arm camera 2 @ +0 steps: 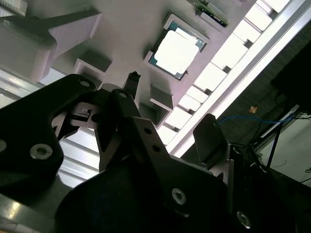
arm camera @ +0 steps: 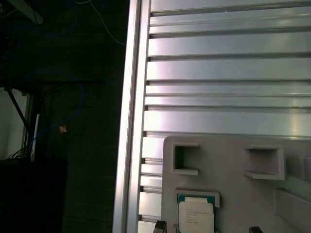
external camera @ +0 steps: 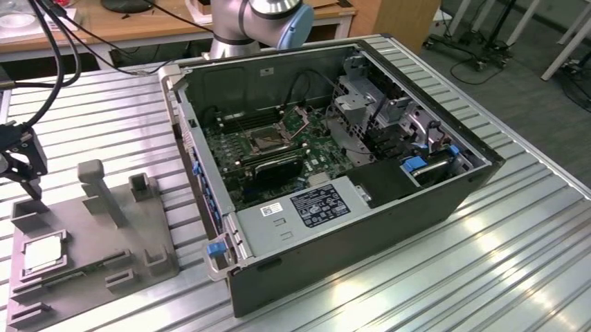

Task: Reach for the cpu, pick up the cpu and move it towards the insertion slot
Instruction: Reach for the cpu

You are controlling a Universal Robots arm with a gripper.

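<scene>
cpu (arm camera: 196, 214) in grey fixture (external camera: 102, 235) — hand (external camera: 21, 185) nearby, apart

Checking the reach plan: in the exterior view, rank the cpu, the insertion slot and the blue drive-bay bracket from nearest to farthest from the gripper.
1. cpu, on the grey fixture beside the open gripper, at the exterior view's left.
2. insertion slot, on the motherboard.
3. blue drive-bay bracket, toward the exterior view's right.
</scene>
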